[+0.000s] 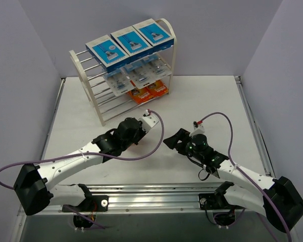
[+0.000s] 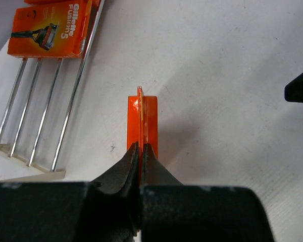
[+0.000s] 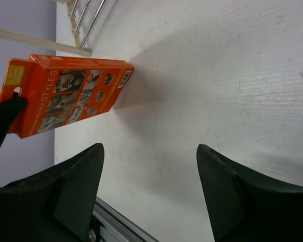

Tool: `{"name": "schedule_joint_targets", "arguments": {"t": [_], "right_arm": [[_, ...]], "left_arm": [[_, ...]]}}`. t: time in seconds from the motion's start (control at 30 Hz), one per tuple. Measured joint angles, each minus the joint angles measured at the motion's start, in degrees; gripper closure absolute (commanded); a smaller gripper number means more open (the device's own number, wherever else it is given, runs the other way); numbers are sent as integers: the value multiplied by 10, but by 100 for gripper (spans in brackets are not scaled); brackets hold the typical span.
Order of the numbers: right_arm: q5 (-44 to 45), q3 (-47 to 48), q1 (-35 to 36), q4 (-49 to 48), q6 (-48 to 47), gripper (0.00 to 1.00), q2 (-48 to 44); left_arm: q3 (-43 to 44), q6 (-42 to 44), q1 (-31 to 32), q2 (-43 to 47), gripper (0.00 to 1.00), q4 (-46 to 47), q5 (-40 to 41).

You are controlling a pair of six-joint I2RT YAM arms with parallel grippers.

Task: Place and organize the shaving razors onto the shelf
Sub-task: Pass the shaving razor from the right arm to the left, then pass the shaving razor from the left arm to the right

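Note:
My left gripper (image 2: 141, 146) is shut on the hang tab of an orange razor pack (image 2: 143, 118), which stands on edge over the white table. The right wrist view shows the same pack (image 3: 70, 93) from its printed back. My right gripper (image 3: 149, 147) is open, with only bare table between its fingers, a short way right of the pack; from above it (image 1: 172, 141) faces the left wrist. The shelf (image 1: 86, 85) stands at the back with three blue boxes (image 1: 130, 39) on top, clear blister packs (image 1: 136, 75) below them and two orange packs (image 1: 150, 92) lower down.
Chrome rods of a lower shelf tier (image 2: 40, 111) lie left of the held pack, with a shelved orange pack (image 2: 50, 27) beyond them. Purple cables loop over both arms. A metal rail (image 1: 151, 194) runs along the near table edge.

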State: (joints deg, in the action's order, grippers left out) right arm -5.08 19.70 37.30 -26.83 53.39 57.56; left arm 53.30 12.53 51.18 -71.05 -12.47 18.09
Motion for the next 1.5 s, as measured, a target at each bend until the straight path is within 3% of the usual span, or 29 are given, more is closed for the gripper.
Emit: {"name": "schedule_joint_targets", "arguments": {"t": [0.37, 0.63, 0.9, 1.2, 1.37, 1.5], "right_arm": [[111, -59, 56, -54, 179, 20, -43], [139, -68, 76, -141, 247, 2, 38], [154, -60, 82, -179, 271, 4, 64], [179, -34, 93, -178, 297, 6, 57], [183, -13, 111, -190, 309, 8, 97], [184, 3, 129, -198, 316, 14, 132]], "left_arm": [[22, -84, 47, -75, 98, 12, 55], [21, -134, 70, -77, 98, 22, 47], [17, -139, 121, -77, 98, 31, 51], [17, -139, 134, -77, 98, 34, 59], [15, -138, 143, -77, 98, 41, 60], [14, -138, 152, -77, 98, 43, 68]]}}
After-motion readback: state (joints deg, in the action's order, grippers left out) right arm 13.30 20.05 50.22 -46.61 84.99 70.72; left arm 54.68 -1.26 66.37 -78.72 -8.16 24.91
